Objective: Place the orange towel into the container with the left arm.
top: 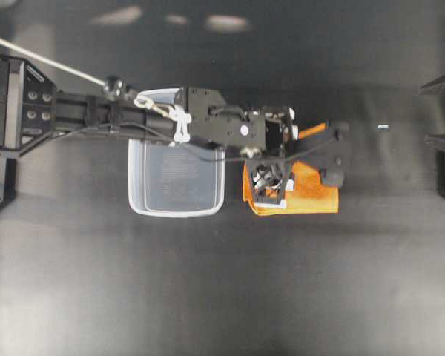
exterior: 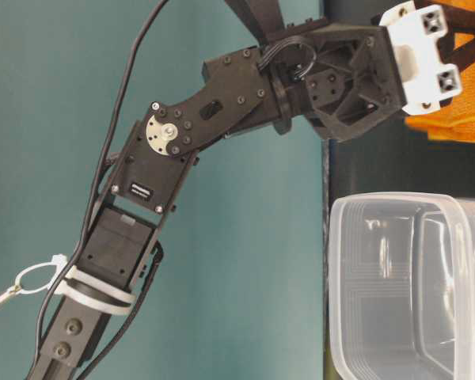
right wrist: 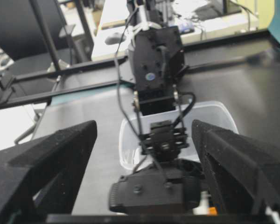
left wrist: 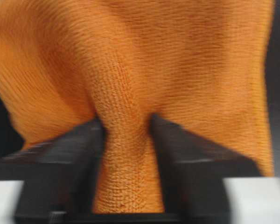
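Two black fingers [left wrist: 177, 154] of the left tool [left wrist: 128, 163] have closed narrowly on a raised fold of the orange towel [left wrist: 144, 60], which bunches into a ridge between them and fans out above. Seen from overhead, that left tool [top: 271, 182] points down onto the orange towel [top: 311, 194], which lies on the dark counter [top: 222, 297] just beside the right-hand wall of the container [top: 176, 178]. The container stands upright, and the left arm [top: 119, 119] stretches across its far rim to reach the cloth. At table level the clear container [exterior: 412, 285] sits apart from the towel [exterior: 459, 119]. Facing this from the other side, the right tool [right wrist: 144, 186] is spread wide, holding nothing, well apart from the towel.
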